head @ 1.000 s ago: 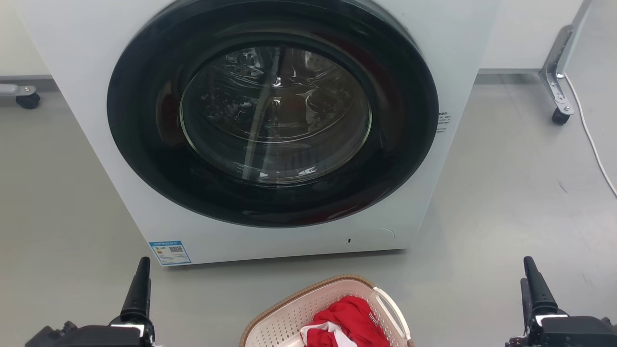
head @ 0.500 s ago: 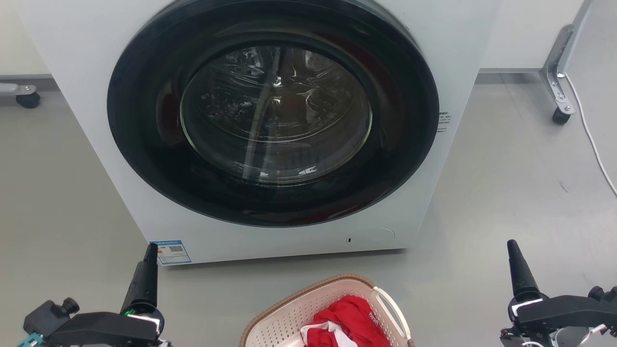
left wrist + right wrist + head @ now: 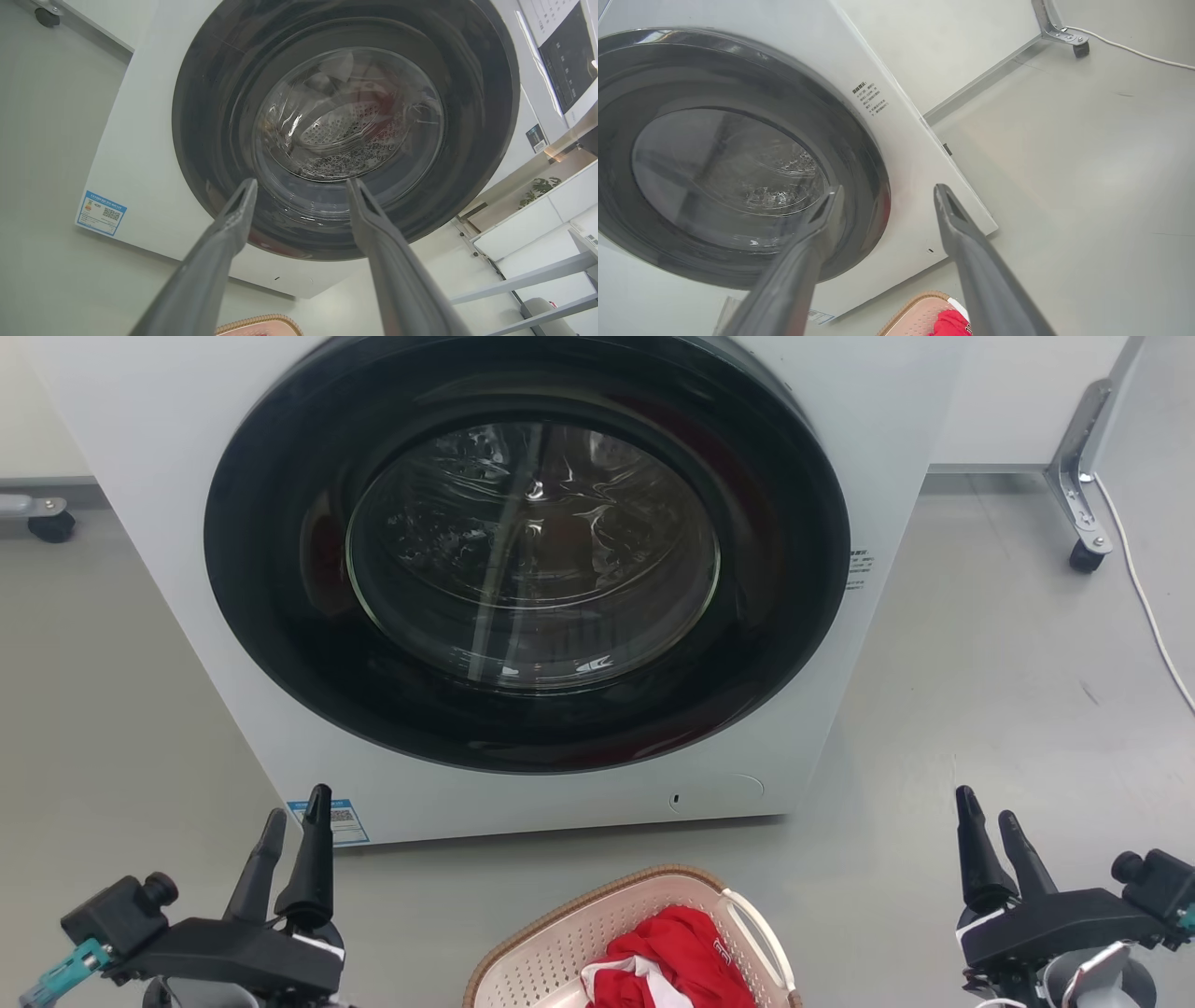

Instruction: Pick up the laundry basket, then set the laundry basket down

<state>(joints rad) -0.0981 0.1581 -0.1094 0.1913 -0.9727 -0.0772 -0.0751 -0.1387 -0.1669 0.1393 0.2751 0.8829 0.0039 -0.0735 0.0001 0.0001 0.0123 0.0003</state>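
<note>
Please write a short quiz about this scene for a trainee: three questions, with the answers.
1. True or false: the left gripper is holding the laundry basket.
2. What lies in the basket? A) a red garment B) a blue towel C) nothing
3. Fill in: the round door of the washing machine is ____.
Key: 1 false; 2 A; 3 shut.
</note>
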